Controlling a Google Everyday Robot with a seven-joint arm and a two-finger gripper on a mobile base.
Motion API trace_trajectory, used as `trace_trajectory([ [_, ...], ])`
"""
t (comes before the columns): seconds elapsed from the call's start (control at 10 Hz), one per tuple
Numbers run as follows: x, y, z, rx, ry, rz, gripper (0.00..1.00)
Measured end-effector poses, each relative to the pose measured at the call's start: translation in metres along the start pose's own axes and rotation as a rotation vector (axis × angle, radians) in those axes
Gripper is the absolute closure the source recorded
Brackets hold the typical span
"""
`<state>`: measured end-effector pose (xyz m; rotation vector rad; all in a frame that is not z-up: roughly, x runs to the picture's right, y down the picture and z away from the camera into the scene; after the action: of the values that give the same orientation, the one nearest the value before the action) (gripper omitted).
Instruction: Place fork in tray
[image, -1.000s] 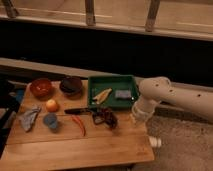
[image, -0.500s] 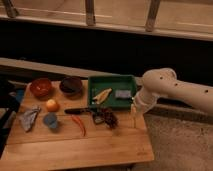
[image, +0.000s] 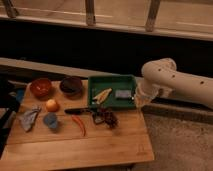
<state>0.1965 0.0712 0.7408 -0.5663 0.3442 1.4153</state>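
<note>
In the camera view, your end effector (image: 141, 100) sits just off the right edge of the green tray (image: 111, 80), fingers together and, as far as you can tell, empty. I cannot pick out the fork; it may lie in the dark clutter (image: 104, 117) on the tabletop (image: 75, 145) just near of the tray. You are at the approach step: next, swing left, open, and descend.

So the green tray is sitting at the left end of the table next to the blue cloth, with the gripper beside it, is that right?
Not quite. The camera view shows the green tray at the back right of the table, not the left end by the blue cloth. The gripper is indeed beside it, at the tray's right edge.
</note>
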Motion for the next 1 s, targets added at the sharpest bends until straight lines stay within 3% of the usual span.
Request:
trace_trajectory([
  [0.2,-0.023,-0.011,-0.023,0.042,-0.042,0.017,1.00],
  [0.6,-0.080,0.013,-0.067,0.098,-0.139,-0.019,1.00],
  [0.8,-0.097,0.034,-0.074,0.086,-0.163,-0.054,1.00],
  [1.0,-0.105,0.061,-0.067,0.008,-0.158,-0.101,1.00],
])
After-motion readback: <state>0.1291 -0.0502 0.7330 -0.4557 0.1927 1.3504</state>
